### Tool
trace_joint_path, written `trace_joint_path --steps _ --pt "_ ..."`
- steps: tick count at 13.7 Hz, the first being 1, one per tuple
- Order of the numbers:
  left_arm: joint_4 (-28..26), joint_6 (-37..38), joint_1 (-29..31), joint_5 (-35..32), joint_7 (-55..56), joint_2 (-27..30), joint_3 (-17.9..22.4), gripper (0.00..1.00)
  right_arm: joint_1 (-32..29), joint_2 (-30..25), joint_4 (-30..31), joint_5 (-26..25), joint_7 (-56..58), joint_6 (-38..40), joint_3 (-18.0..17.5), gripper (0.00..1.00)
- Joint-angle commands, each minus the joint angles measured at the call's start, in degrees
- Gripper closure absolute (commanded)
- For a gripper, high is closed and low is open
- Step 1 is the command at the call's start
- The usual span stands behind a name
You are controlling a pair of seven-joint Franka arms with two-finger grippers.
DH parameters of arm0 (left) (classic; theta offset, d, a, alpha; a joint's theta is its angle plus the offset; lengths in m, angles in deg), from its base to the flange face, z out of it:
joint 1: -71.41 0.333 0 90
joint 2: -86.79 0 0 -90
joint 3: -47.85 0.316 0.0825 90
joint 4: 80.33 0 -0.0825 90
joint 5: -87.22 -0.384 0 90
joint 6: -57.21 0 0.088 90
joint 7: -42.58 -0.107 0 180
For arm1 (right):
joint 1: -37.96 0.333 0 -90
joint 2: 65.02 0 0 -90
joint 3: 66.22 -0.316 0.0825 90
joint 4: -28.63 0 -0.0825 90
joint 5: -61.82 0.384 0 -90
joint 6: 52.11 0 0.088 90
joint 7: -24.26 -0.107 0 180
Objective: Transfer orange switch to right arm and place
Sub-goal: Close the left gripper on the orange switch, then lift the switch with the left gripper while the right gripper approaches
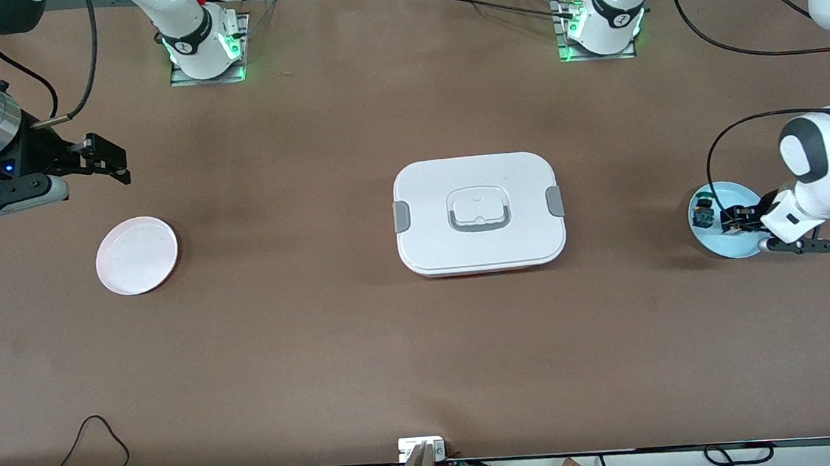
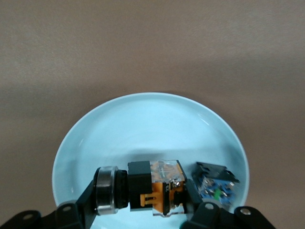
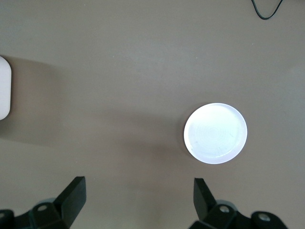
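The orange switch (image 2: 152, 186), a small black block with an orange face and a silver ring at one end, lies low in the pale blue plate (image 2: 143, 124). My left gripper (image 2: 143, 195) is down in that plate (image 1: 727, 245) at the left arm's end of the table, its fingers closed against both ends of the switch (image 1: 731, 220). My right gripper (image 1: 109, 162) is open and empty in the air at the right arm's end, over bare table beside the white plate (image 1: 137, 255). In the right wrist view the gripper (image 3: 139, 186) stands wide apart, with the white plate (image 3: 215, 133) below it.
A similar small black piece with blue-green parts (image 2: 214, 186) lies in the blue plate right beside the switch, and also shows in the front view (image 1: 702, 214). A white lidded box (image 1: 479, 213) with grey clips sits at the table's middle, its edge in the right wrist view (image 3: 4, 88).
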Motion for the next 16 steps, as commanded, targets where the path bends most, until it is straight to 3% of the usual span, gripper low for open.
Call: trace_joint_path --steps 1,4,6,8,11,14,15,16 --pt "7.39 12.41 -0.57 -0.71 -4.66 0.58 -0.50 0.70 -0.08 0.32 -1.33 0.05 -0.40 0.04 -0.13 0.00" --pt "10.48 17.52 -1.10 0.08 -8.01 0.58 -0.76 0.68 0.10 0.41 -1.78 0.66 -0.85 -0.22 -0.31 0.00" --pt "12.58 21.83 0.03 2.00 -11.53 0.84 -4.61 0.68 -0.16 2.85 -1.95 4.51 0.29 -3.28 -0.22 0.00" --pt "16.53 27.36 0.48 8.05 -19.22 0.84 -6.38 0.68 -0.60 3.39 -1.95 8.90 0.99 -3.56 0.30 0.00" --pt "19.01 35.54 0.74 11.58 -23.76 1.28 -11.20 0.70 -0.17 4.62 -1.78 8.57 1.17 -2.60 0.48 0.00" --pt "18.40 43.18 0.75 28.85 -24.98 1.46 -11.84 0.71 0.80 6.74 -1.69 8.66 1.26 2.91 -0.04 0.00" --pt "18.05 44.25 0.66 32.65 -25.86 1.37 -13.14 0.71 0.89 6.91 -1.69 11.10 2.74 5.21 -0.39 0.00" --pt "17.96 44.35 0.66 34.69 -28.91 1.29 -16.03 0.71 0.98 7.00 -1.78 16.78 4.76 6.10 -0.40 0.00"
